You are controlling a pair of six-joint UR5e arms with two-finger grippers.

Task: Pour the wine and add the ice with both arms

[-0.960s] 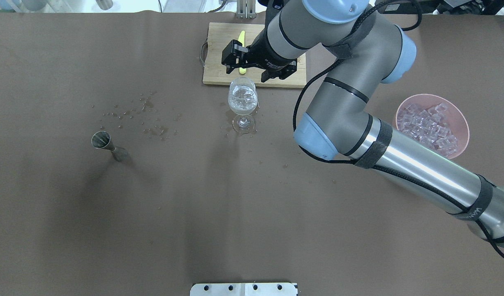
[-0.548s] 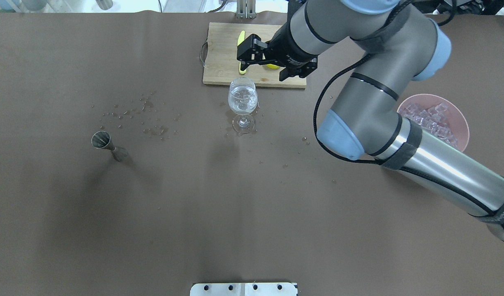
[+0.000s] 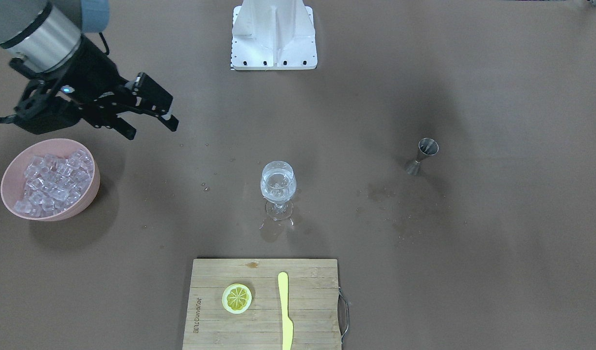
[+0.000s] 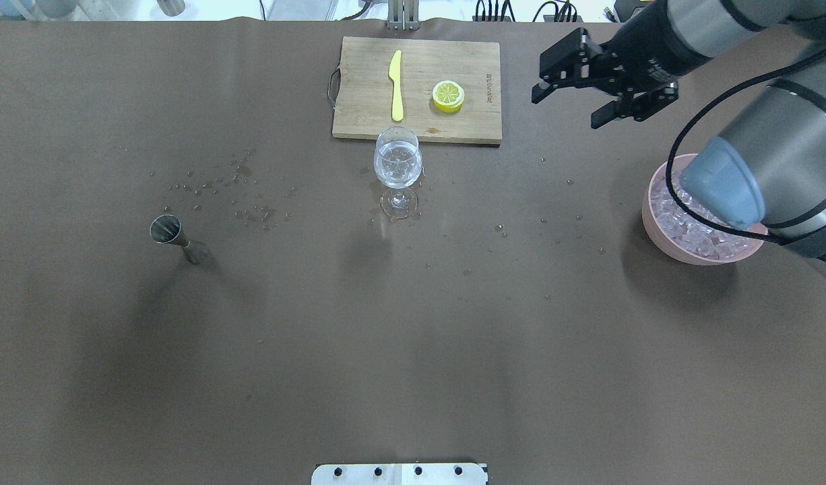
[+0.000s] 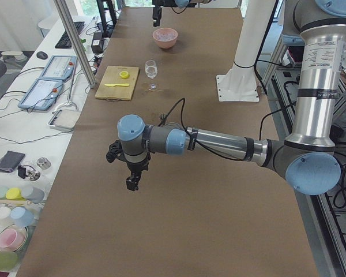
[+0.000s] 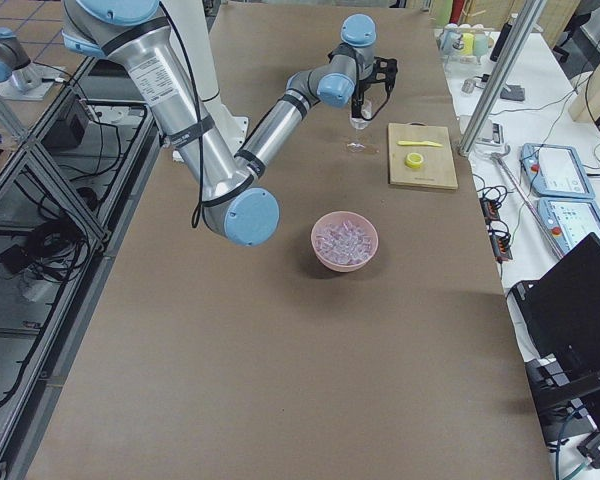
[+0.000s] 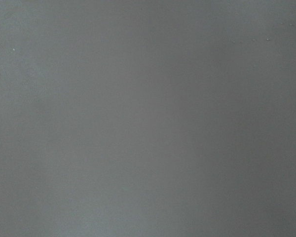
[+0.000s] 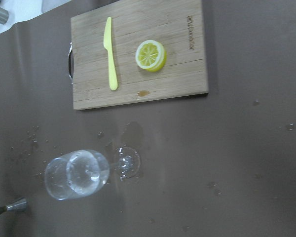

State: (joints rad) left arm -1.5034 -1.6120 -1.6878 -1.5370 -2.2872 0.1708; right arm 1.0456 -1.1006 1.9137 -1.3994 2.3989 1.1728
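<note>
Overhead: high behind the robot, facing forward and down. It takes in the middle of the counter (image 4: pixel 413 350), with the cutting board (image 4: pixel 366 87) at the far edge.
Front-facing: opposite side, steep down. White base (image 3: pixel 273 34) at top, board at bottom. Both views share the wine glass (image 4: pixel 398 162) mid-frame.
Exterior left: counter's end, looking lengthways, left arm (image 5: pixel 219 140) near.
Exterior right: other end, right arm (image 6: pixel 180 110) near.
Left wrist: close, shows only a flat grey surface.
Right wrist: higher, looking down on board and glass.

A robotics lab: beside the long brown table (image 5: pixel 219 231) runs a white bench (image 5: pixel 23 69) with a keyboard (image 5: pixel 63 39) and tablets (image 5: pixel 41 92), an aluminium post (image 5: pixel 76 40) rising at the table's edge.
</note>
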